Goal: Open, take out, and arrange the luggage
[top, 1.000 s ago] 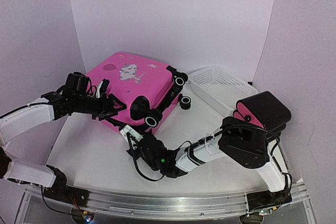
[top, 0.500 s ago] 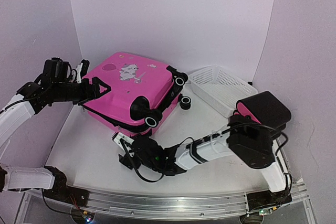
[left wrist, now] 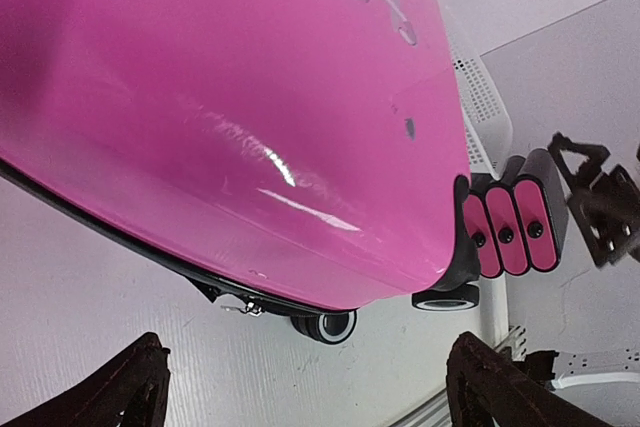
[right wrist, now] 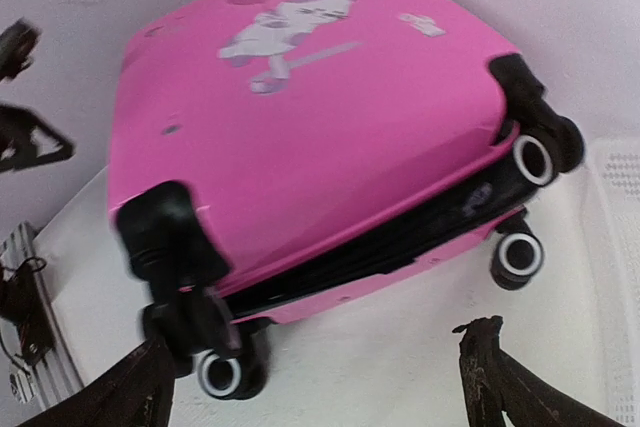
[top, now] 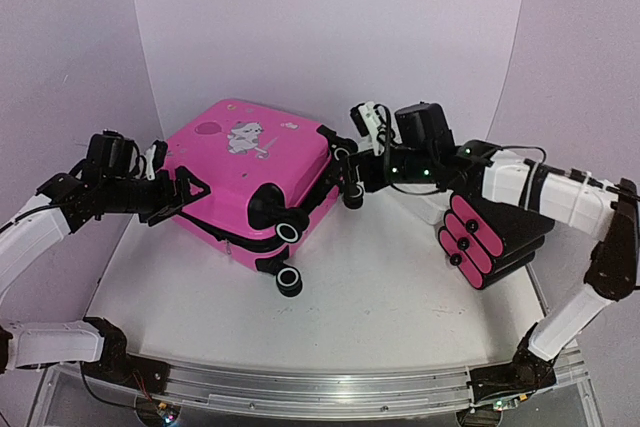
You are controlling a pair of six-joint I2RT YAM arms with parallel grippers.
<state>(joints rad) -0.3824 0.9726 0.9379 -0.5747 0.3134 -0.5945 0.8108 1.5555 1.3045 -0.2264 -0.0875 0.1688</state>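
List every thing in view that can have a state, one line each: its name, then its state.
Luggage: lying flat, seam closed at the wheel end, not held.
Left gripper: open, empty, at the luggage's left side.
Right gripper: open, empty, facing the wheel end.
Cases: stacked, not held.
Basket: upright, mostly hidden.
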